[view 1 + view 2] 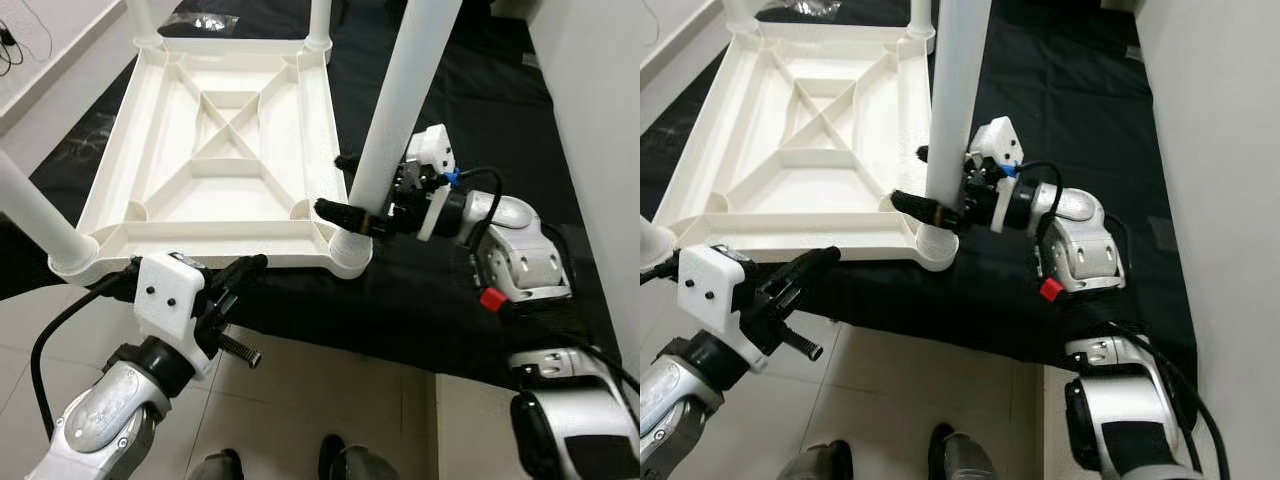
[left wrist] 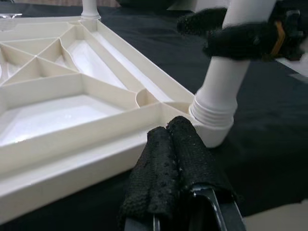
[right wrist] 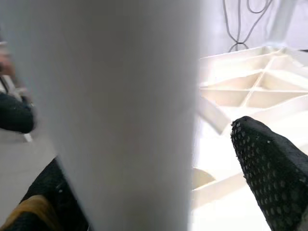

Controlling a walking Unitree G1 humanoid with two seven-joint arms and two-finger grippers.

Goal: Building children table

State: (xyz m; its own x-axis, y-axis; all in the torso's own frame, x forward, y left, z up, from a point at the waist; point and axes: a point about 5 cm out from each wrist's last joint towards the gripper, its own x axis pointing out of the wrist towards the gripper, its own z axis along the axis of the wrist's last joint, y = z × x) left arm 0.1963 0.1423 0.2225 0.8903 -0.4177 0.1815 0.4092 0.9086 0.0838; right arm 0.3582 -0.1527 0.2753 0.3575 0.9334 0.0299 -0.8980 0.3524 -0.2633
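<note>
We see the upturned white tabletop (image 1: 225, 150) lying on a black sheet (image 1: 450, 300). At 3 o'clock our right gripper (image 1: 345, 187) holds its open fingers around the near-corner leg (image 1: 400, 110). At 7 o'clock our left gripper (image 1: 252, 265) hovers, fingers pressed together, empty.

The upturned tabletop (image 1: 230, 160) lay on the mat (image 1: 470, 90); a leg (image 1: 400, 110) stood in its near right corner socket, the right gripper (image 1: 350, 190) around it
</note>
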